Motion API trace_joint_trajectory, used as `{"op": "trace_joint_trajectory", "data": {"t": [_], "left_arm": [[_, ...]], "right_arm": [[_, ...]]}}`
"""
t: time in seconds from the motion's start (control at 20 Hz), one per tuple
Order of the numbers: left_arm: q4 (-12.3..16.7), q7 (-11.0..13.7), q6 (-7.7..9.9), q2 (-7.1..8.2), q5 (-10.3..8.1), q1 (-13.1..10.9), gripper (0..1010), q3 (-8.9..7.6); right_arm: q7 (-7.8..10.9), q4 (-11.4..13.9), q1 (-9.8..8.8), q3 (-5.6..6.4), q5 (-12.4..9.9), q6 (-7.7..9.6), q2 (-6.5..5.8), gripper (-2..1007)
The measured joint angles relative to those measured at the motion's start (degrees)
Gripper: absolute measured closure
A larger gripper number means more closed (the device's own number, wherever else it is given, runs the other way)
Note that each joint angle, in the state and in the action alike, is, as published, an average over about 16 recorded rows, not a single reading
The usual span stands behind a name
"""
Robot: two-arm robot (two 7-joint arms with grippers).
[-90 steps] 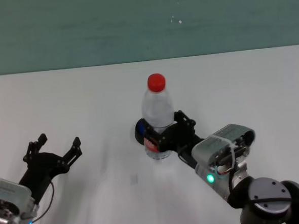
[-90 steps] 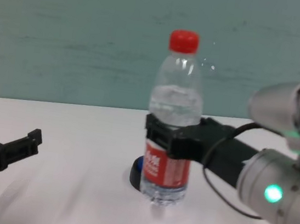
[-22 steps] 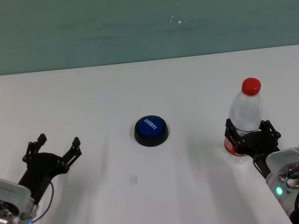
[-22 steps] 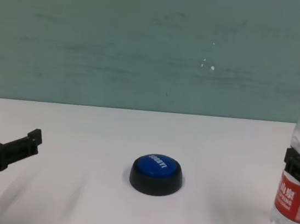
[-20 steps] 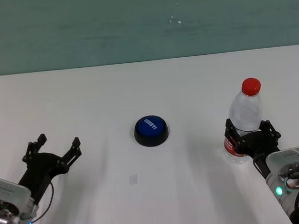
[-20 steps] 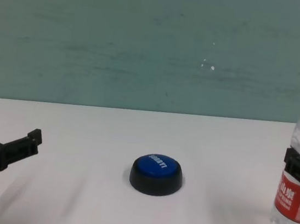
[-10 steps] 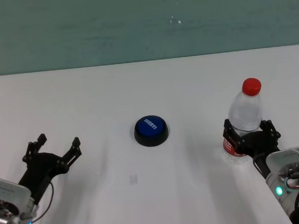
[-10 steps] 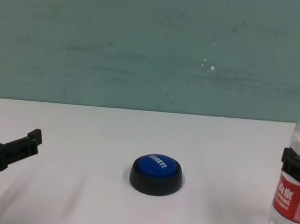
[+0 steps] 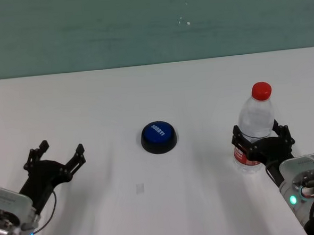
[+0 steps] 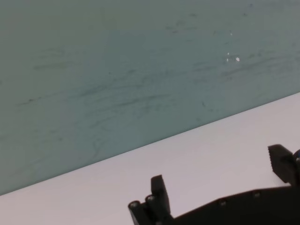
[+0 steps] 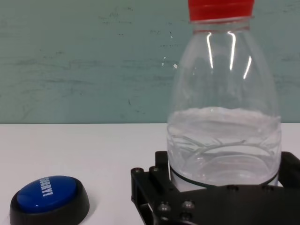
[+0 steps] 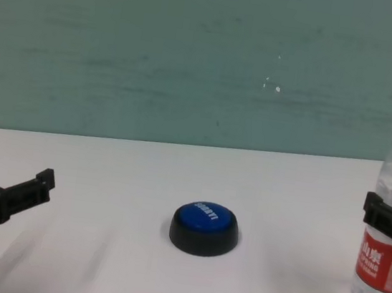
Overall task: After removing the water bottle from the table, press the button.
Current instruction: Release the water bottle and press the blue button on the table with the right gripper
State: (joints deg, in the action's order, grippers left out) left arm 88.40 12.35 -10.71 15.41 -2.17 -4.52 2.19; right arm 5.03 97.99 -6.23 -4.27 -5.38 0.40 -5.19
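The water bottle (image 9: 256, 123), clear with a red cap and red label, stands upright on the white table (image 9: 144, 86) at the right. It also shows in the chest view (image 12: 390, 237) and the right wrist view (image 11: 224, 126). My right gripper (image 9: 260, 138) is around its middle with its jaws slightly apart. The blue button (image 9: 158, 133) on a black base sits uncovered mid-table, left of the bottle; it also shows in the chest view (image 12: 205, 220) and the right wrist view (image 11: 47, 194). My left gripper (image 9: 55, 155) is open and empty at the near left.
A teal wall (image 9: 151, 27) rises behind the table's far edge. A small pale mark (image 9: 140, 188) lies on the table in front of the button. Bare tabletop lies between the left gripper and the button.
The right gripper carried the bottle from in front of the button to the table's right side. In the last half second its jaws have spread a little. The left arm has not moved.
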Motion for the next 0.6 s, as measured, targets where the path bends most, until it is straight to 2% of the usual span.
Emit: {"op": "trace_joint_trajectory", "data": {"t": [0.6], "left_arm": [[0.0, 0.0, 0.0, 0.0, 0.0, 0.0, 7, 0.0]], "right_arm": [[0.11, 1.08, -1.16, -0.02, 0.04, -0.35, 0.17, 5]]}}
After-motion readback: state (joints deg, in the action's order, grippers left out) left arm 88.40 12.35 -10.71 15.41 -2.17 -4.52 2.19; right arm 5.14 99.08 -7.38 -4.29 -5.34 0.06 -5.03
